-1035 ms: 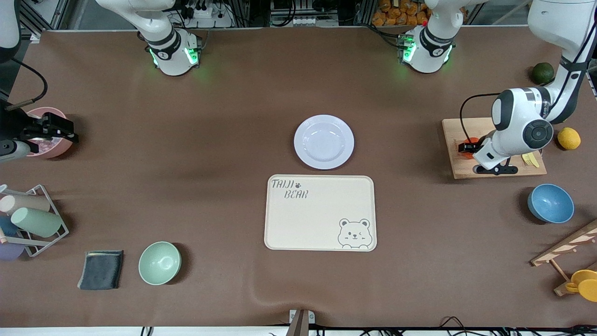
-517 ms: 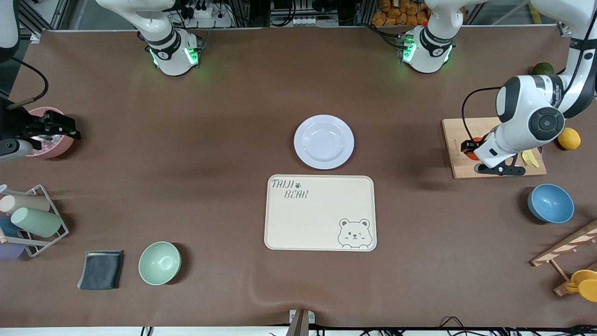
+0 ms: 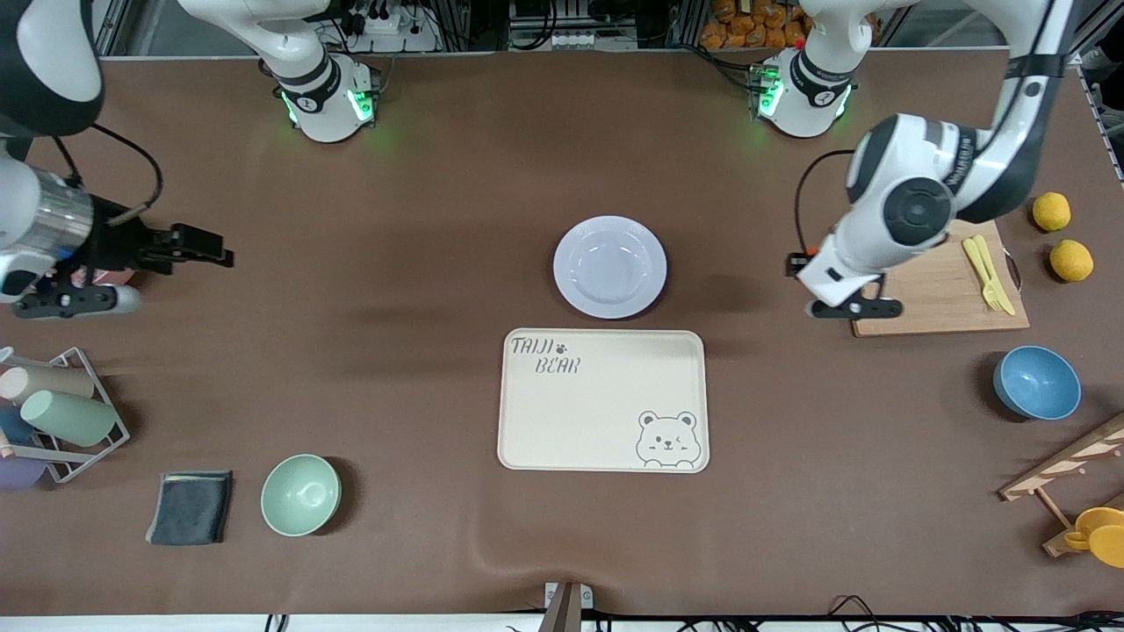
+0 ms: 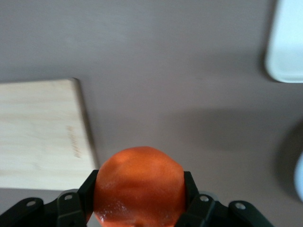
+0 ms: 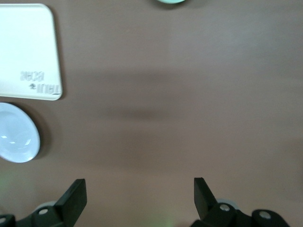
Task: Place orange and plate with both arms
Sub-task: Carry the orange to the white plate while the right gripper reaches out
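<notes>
1. At the right arm's end of the table we see the wire rack of cups (image 3: 60, 412); nearer the front camera lie the dark cloth (image 3: 190, 506) and the pale green bowl (image 3: 300, 494).
2. We find the right gripper (image 3: 206, 247) in the air over bare brown table (image 3: 395, 263), above the rack's end. In the right wrist view its fingers (image 5: 75, 198) stand wide apart with nothing between them.
3. At mid-table we note the plate (image 3: 609, 266), white and round, flat on the table. It is just beside the cream bear tray (image 3: 602, 400), on the side away from the front camera. The right wrist view also shows the plate (image 5: 18, 133) and one end of the tray (image 5: 28, 52).
4. We place the left gripper (image 3: 795, 261) over bare table between the plate and the wooden cutting board (image 3: 940, 285). In the left wrist view its jaws are closed on the orange (image 4: 139, 186), which fills the gap between the fingers (image 4: 73, 208); the board's edge (image 4: 42, 135) lies beside it.
5. On the board we see pale yellow cutlery (image 3: 988, 273).
6. Toward the left arm's end we mark two lemons (image 3: 1051, 211), (image 3: 1071, 260) and, nearer the front camera, the blue bowl (image 3: 1036, 383).
</notes>
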